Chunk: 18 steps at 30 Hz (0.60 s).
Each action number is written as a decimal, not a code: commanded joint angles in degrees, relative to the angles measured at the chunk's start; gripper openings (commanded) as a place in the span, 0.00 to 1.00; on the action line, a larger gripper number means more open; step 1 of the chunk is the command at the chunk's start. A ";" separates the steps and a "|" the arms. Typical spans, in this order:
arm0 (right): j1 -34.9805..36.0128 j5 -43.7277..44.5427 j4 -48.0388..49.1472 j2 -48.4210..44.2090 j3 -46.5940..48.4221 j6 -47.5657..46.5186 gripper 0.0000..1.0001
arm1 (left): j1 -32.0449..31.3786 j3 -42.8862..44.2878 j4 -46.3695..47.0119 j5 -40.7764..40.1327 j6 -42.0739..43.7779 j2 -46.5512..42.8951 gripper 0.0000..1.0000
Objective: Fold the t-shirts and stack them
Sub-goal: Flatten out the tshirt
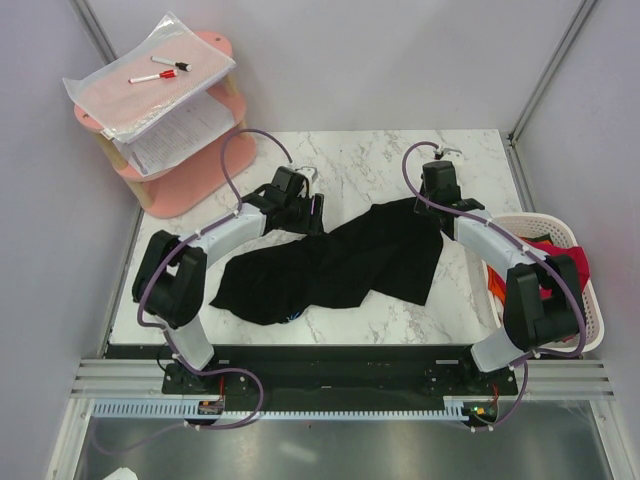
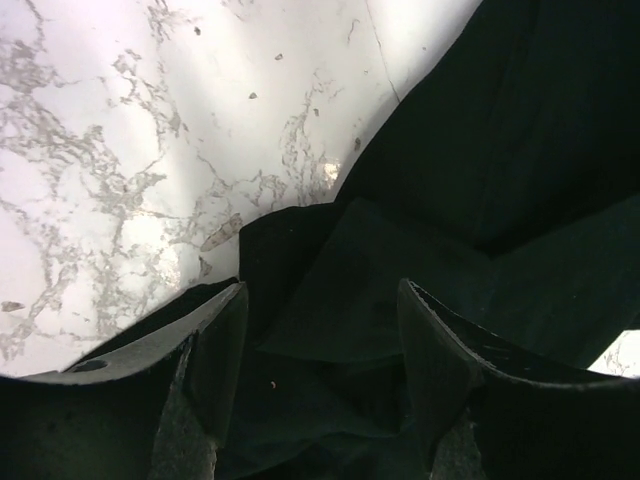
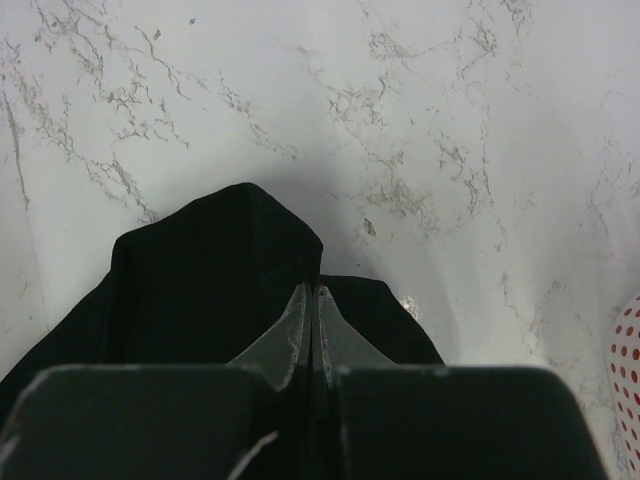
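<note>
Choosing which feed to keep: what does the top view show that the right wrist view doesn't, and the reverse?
Only top: the left arm, the right arm, the pink shelf, the basket holding red and orange cloth, and the black shirt in full, crumpled. Only right wrist: the right gripper close up, shut on a fold of that shirt. Both: the black shirt on the marble table.

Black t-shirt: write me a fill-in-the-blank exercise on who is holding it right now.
The right gripper is ____ on an edge of the black t-shirt. The left gripper stands ____ over the same shirt. The white basket sits beside the ____ arm.
Missing: shut; open; right.
</note>
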 commanded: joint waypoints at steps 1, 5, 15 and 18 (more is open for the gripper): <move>-0.19 -0.57 0.31 0.70 2.04 -0.18 0.00 | -0.11 -0.05 1.29 3.92 1.68 2.20 0.68; -0.37 -0.39 0.31 0.70 2.04 -0.18 0.00 | -0.11 -0.06 1.38 4.71 1.59 3.88 0.67; -0.28 -1.45 0.31 0.53 2.57 -0.18 0.00 | 0.16 0.82 0.77 -0.54 1.68 2.83 0.02; -0.28 -1.89 0.48 -0.35 3.10 -0.88 0.00 | 1.91 2.40 -0.46 -4.06 1.77 -1.47 0.02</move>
